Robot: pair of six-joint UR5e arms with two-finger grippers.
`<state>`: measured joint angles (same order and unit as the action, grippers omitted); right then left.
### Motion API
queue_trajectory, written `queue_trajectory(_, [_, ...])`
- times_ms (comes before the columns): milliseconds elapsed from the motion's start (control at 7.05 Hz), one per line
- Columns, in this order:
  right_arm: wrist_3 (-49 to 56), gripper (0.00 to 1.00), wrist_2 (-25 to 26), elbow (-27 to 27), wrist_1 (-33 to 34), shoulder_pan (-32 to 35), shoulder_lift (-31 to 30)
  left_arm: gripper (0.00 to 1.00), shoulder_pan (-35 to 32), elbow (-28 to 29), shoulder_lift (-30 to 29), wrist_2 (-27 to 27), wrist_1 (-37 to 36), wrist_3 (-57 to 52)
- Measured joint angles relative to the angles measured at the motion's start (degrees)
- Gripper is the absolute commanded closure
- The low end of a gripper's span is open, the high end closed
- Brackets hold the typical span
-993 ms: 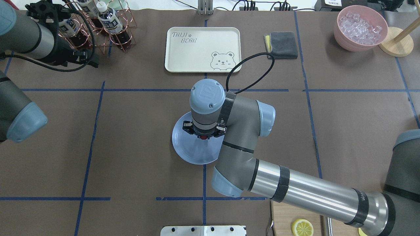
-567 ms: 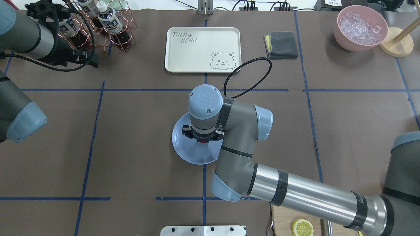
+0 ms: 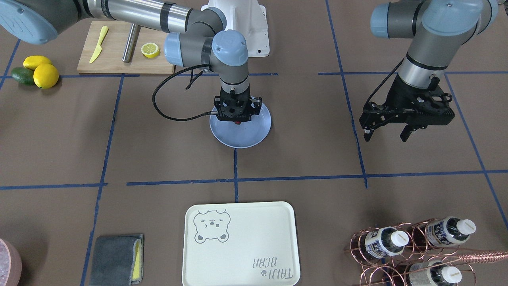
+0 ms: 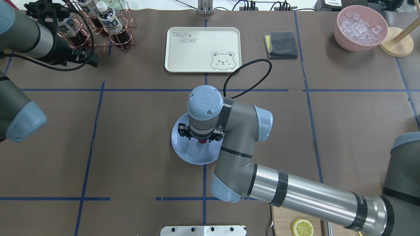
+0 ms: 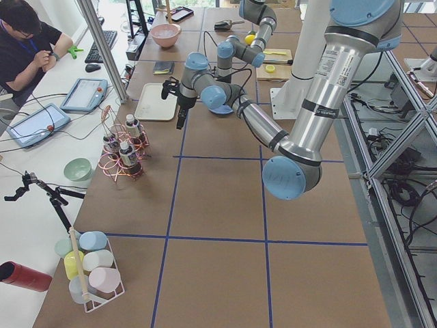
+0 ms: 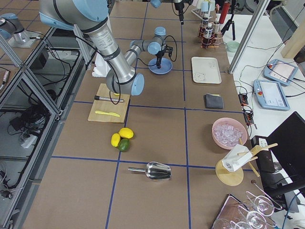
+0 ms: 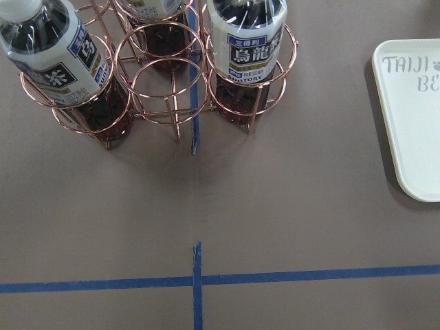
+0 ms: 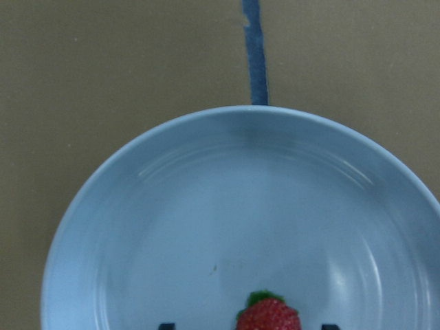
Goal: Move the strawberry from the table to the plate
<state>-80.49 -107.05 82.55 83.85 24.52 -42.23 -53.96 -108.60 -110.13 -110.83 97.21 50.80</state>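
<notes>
Near the middle of the plate (image 8: 206, 206) lay the strawberry (image 8: 268, 317), its green cap turned toward the far rim in the right wrist view and its red body running off the bottom edge of that view, so its long axis seemed to lie along the camera's line rather than across it. It appeared to rest on the glossy blue surface, though contact could not be seen outright.

Straight above it hung the right pincer (image 3: 237, 118), pointing down. Its two dark fingertips stood spread, one on each side of the berry, with blue dish showing between each tip and the fruit, so nothing was pinched. The plate itself sat on the tabletop (image 4: 131, 147), over one of the blue tape lines.

The berry lay directly under the pincer and between its fingers, so the coming move probably called for a plain rise; any sideways drift could have knocked the fruit.

The left pincer (image 3: 385, 135) hovered well apart near the bottle rack (image 7: 159, 81), fingers spread and empty.
</notes>
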Motion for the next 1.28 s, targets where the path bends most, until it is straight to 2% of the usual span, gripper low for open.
queue_trajectory(284, [0.28, 0.00, -0.99, 3.63, 1.90, 2.34, -0.31, 0.00, -0.13, 0.19, 0.00, -0.05, 0.00, 0.00])
queue_trajectory(426, [2.07, 0.00, -1.84, 7.59, 6.51, 4.98, -0.63, 0.00, -0.75, 0.63, 0.00, -0.78, -0.03, -0.44])
queue_trajectory(709, [14.58, 0.00, -3.09, 17.51, 21.09, 12.61, -2.71, 0.00, -4.63, 1.80, 0.16, -5.20, -0.69, -8.02])
queue_trajectory(851, [22.54, 0.00, -5.01, 21.52, 25.21, 17.60, -6.12, 0.00, -7.18, 2.29, 1.02, -6.33, -1.25, -13.40])
queue_trajectory(993, [30.10, 0.00, -7.32, 23.88, 26.76, 22.54, -9.90, 0.00, -9.83, 2.62, 2.64, -6.72, -1.54, -19.12])
queue_trajectory(1277, [48.80, 0.00, -13.30, 25.28, 27.23, 34.59, -18.81, 0.00, -17.78, 5.49, 6.07, -7.13, -1.74, -34.43])
